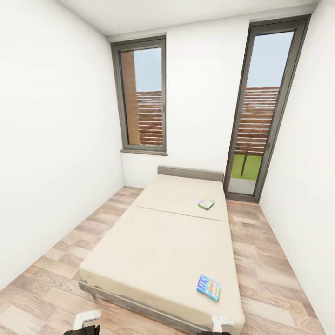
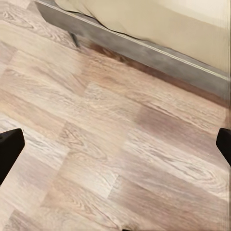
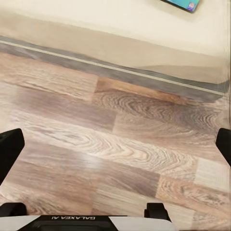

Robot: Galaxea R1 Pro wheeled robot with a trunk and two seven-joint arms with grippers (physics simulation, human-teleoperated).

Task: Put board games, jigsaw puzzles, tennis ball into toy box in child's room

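You are facing the bed (image 1: 158,246) from its foot end, in a narrow white-walled room with a wood-plank floor (image 1: 42,288). The grey headboard (image 1: 190,173) sits at twelve o'clock against the far wall, between two tall dark-framed windows, one (image 1: 142,95) at eleven o'clock and a full-height one (image 1: 263,107) at one o'clock.

Two board games lie flat on the beige mattress, well apart. The mostly blue game (image 1: 208,287) is close to you at about five o'clock, near the bed's foot corner on your right. The second game (image 1: 206,204), with a green-and-white cover as far as the small render lets you judge, lies further up at about one o'clock, beyond the seam across the mattress and near the right edge.

At the bottom of the head view you see the white tops of both arms, the left (image 1: 87,320) over the floor and the right (image 1: 221,323) at the bed's foot edge.

Your left gripper (image 2: 115,149) hangs over bare planks just short of the grey bed frame (image 2: 144,50), its dark fingertips (image 2: 9,147) at opposite edges of the view, spread wide and holding nothing. Your right gripper (image 3: 115,149) is spread just as wide and empty above the floor, with the frame rail ahead and a corner of the blue game (image 3: 185,4) on the mattress beyond.
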